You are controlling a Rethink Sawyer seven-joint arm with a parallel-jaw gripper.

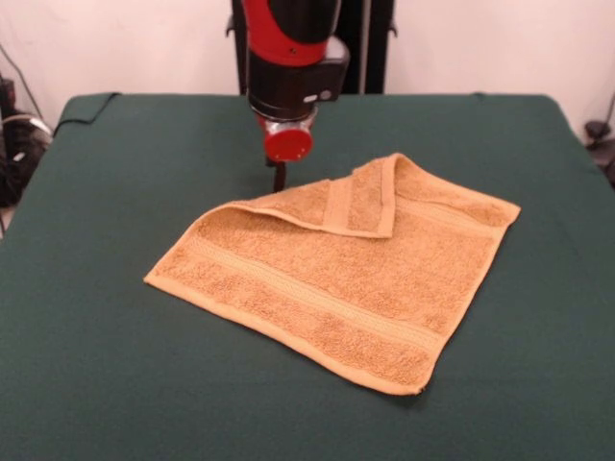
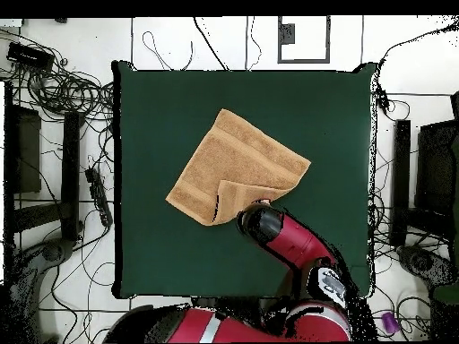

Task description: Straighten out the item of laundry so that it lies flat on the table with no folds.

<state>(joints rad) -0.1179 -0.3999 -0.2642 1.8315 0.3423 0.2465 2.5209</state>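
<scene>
Lying on one table: one towel, one corner folded over

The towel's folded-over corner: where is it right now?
In the front view the folded corner lies on the orange-tan towel's far side, toward the robot, just right of the gripper above the green table.

Towel looks like rough, nubbly terry with flatter woven bands; counter wears smooth matt cloth; arm shell gleams, glossy hard plastic.
</scene>
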